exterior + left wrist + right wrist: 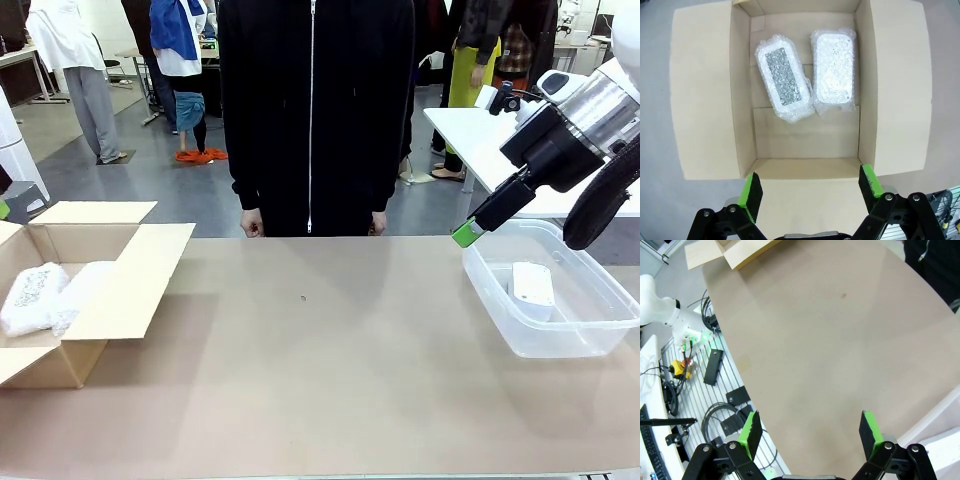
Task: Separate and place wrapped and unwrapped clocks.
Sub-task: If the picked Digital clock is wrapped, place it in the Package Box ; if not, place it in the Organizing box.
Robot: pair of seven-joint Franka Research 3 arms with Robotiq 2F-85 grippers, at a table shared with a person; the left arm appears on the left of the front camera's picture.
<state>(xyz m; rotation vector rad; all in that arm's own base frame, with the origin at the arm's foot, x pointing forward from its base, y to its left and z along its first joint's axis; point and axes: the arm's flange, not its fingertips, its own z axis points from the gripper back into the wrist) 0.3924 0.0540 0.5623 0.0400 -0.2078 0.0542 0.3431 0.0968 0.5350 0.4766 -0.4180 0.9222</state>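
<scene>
Both grippers spread empty, two bubble-wrapped clocks in the cardboard box look light, slippery, best pinched across their narrow sides.

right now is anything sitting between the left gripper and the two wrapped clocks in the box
Nothing visible does. The left gripper hangs open above the cardboard box, whose flaps are folded outward. The two wrapped clocks lie side by side on its floor with nothing over them.
</scene>
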